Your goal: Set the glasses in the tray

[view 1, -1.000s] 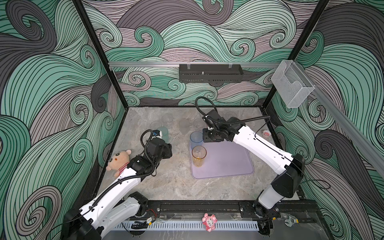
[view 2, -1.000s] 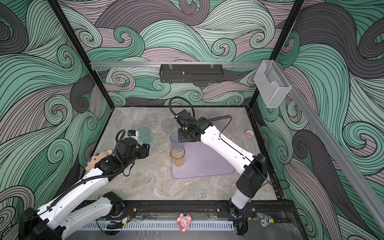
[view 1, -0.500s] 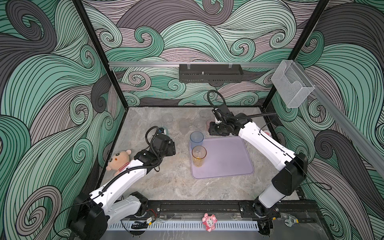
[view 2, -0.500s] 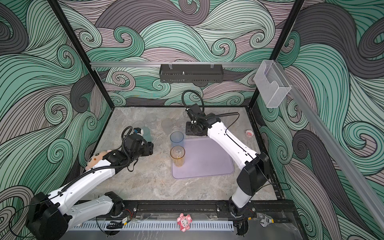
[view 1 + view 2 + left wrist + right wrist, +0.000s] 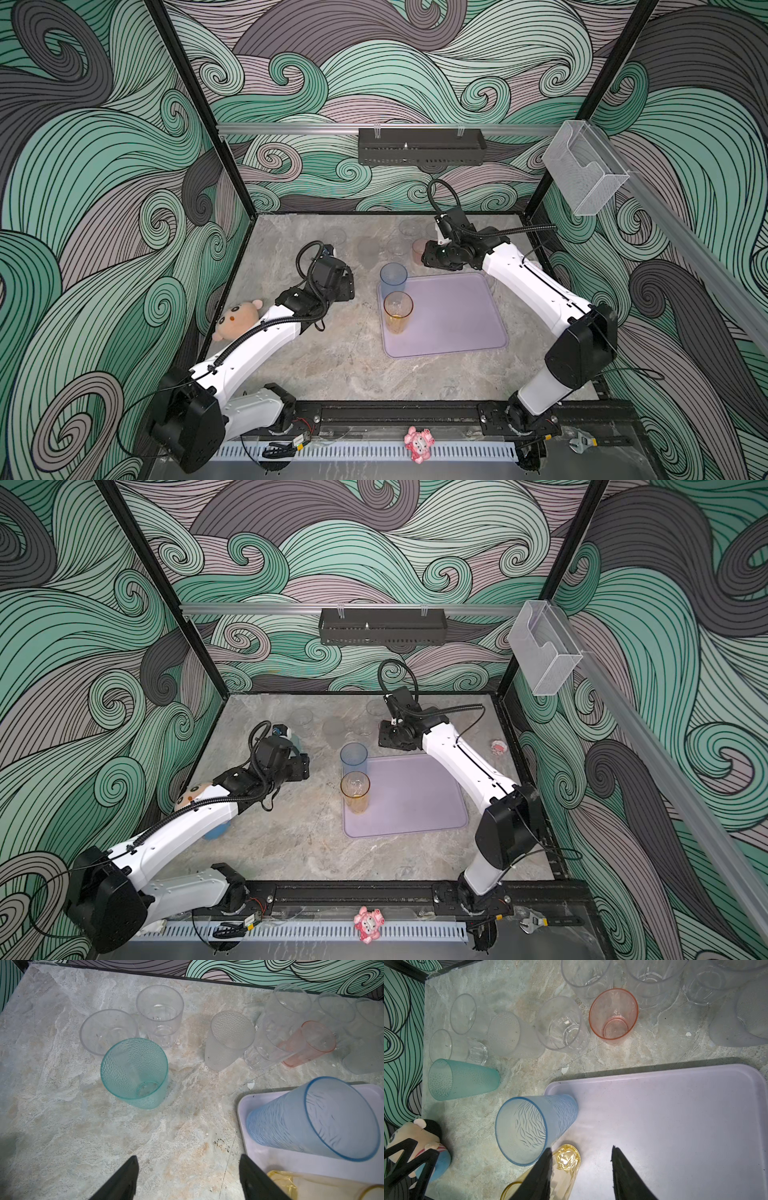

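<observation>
Presently bent inward mid-frame: left tool (image 5: 187, 1176) gaping, empty; right tool (image 5: 581, 1148) parted, empty, by upper edge of tray (image 5: 457, 328); blue glass (image 5: 392, 276), amber glass (image 5: 398, 313) upright inside.

Blue glass (image 5: 392, 276) and amber glass (image 5: 397, 316) stand upright in the lilac tray (image 5: 457, 320) (along its left edge), teal glass (image 5: 135, 1072) outside

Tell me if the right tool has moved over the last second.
Yes. The right tool has pulled away from the blue glass, rightward and back along the far edge of the tray.
</observation>
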`<state>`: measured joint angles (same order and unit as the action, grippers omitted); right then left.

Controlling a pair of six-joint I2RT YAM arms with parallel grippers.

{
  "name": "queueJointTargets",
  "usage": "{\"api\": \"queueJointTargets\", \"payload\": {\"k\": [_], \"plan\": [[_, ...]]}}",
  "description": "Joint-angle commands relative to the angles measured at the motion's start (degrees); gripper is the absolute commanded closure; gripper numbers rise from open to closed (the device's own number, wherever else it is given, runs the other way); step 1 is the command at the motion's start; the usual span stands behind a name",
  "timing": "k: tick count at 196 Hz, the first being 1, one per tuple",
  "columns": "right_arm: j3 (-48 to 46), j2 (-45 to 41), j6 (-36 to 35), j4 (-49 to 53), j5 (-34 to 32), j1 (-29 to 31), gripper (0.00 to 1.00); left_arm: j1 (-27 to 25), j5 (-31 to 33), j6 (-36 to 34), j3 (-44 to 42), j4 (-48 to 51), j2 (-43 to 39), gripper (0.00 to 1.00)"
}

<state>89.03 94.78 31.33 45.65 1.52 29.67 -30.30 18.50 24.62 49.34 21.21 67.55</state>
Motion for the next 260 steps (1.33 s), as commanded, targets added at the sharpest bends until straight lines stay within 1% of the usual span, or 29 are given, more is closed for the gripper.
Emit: {"api": "queueJointTargets", "payload": {"k": [1,34,77,110,136,167,191,206,226,242,260], "plan": [[1.52,0.82,-0.71,-1.41,1.28,-1.53,0.52,-0.03,2.62,-3.23,1.73,-1.88,0.48,0.21],[-0.4,-0.93,0.13,-3.23,4.17,-2.05,0.52,0.57,3.24,-4.22,2.94,-0.89,0.57,0.2],[-2.43,-3.17,-1.18,-3.56,4.05,-3.2,0.52,1.3,1.66,-3.99,4.74,-2.08,2.07,0.18],[-4.75,-4.67,-1.79,-3.86,4.41,-4.7,0.52,1.55,0.27,-5.87,4.71,-4.6,3.45,0.18],[-6.04,-4.96,-1.81,-4.3,5.08,-5.39,0.52,1.56,-0.78,-5.14,4.63,-4.87,4.67,0.19],[-5.58,-4.29,-1.65,-4.52,5.76,-5.75,0.52,1.56,-3.18,-5.87,3.93,-6.63,5.2,0.19],[-4.24,-2.89,0.21,-5.82,6.42,-5.98,0.52,1.65,-3.89,-7.53,3.7,-7.77,5.35,0.19],[-2.7,-1.86,1.29,-6.59,6.9,-6.03,0.52,1.65,-3.7,-8.12,3.83,-7.52,5.53,0.19],[-0.94,-0.96,1.52,-6.75,5.68,-6.03,0.52,1.87,-2.62,-8.28,3.19,-6.8,5.42,0.19],[-0.2,-0.25,1.26,-6.75,4.32,-6.12,0.52,2.32,-0.74,-6.95,2.43,-6.31,4.92,0.2],[0.71,0.98,1.1,-6.76,3.7,-6.2,0.51,3.22,-1.34,-6.2,1.57,-6.5,4.22,0.21]]}}
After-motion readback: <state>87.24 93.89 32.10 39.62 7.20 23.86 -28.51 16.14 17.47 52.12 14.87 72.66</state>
